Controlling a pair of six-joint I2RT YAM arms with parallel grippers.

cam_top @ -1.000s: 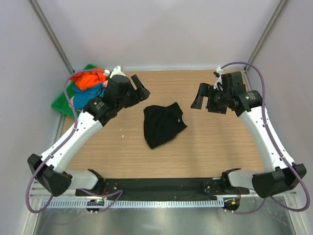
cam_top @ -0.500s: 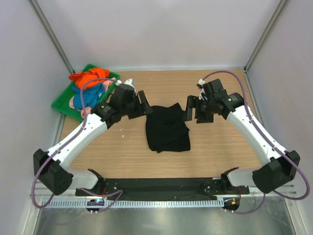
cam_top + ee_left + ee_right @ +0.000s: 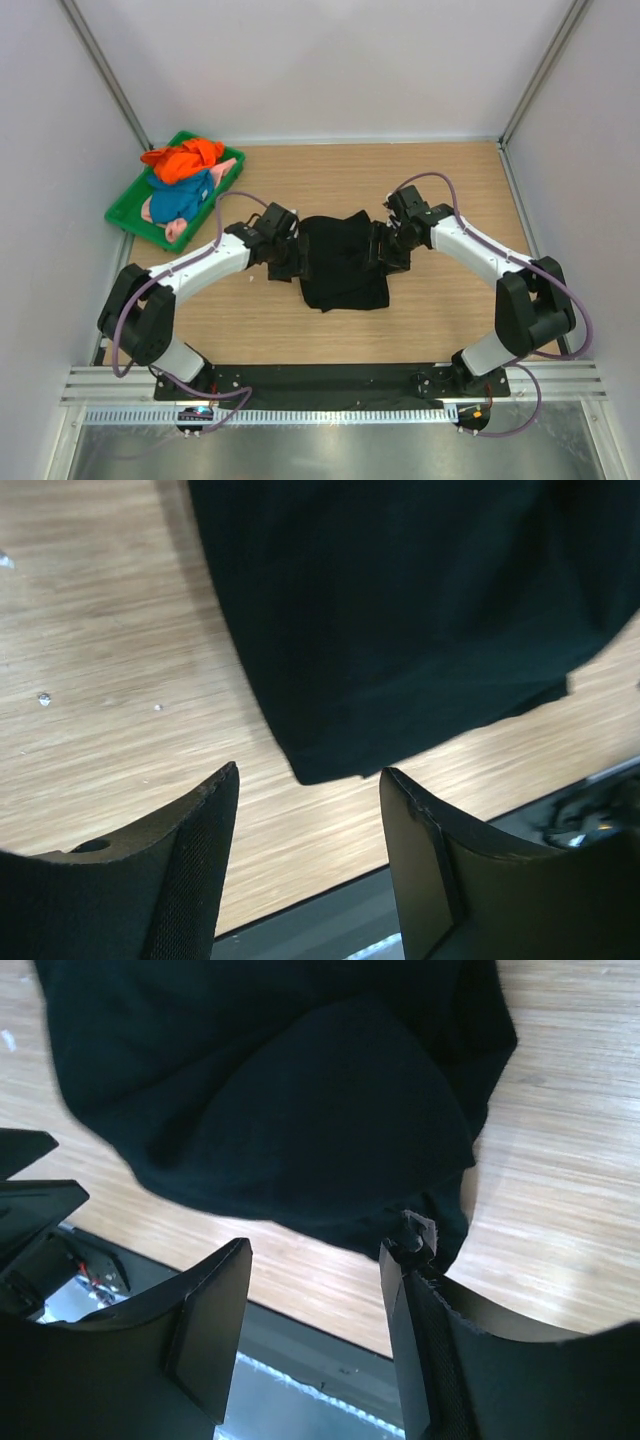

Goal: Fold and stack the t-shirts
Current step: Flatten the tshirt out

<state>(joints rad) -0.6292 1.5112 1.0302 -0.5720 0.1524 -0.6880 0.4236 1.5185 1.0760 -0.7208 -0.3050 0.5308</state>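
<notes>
Black t-shirt (image 3: 342, 262) flanked by left gripper (image 3: 308, 770) and right gripper (image 3: 320, 1244), both with jaws apart.
Soft, light, limp cloth, likely to sag; its opposite side edges look the best places to pinch.

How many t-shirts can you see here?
4 visible: the black t-shirt lies mid-table; the orange t-shirt, blue t-shirt and pink t-shirt are heaped in the green tray at the far left. The heap may hide more.

— From above, does the left end effector (image 3: 289, 262) or the right end effector (image 3: 384, 250) touch the black shirt (image 3: 343, 265)?
— Can't tell; black on black. Both wrist views crop that shirt. The pink shirt (image 3: 178, 230) is mostly buried, the specks (image 3: 44, 698) too small to name.
</notes>
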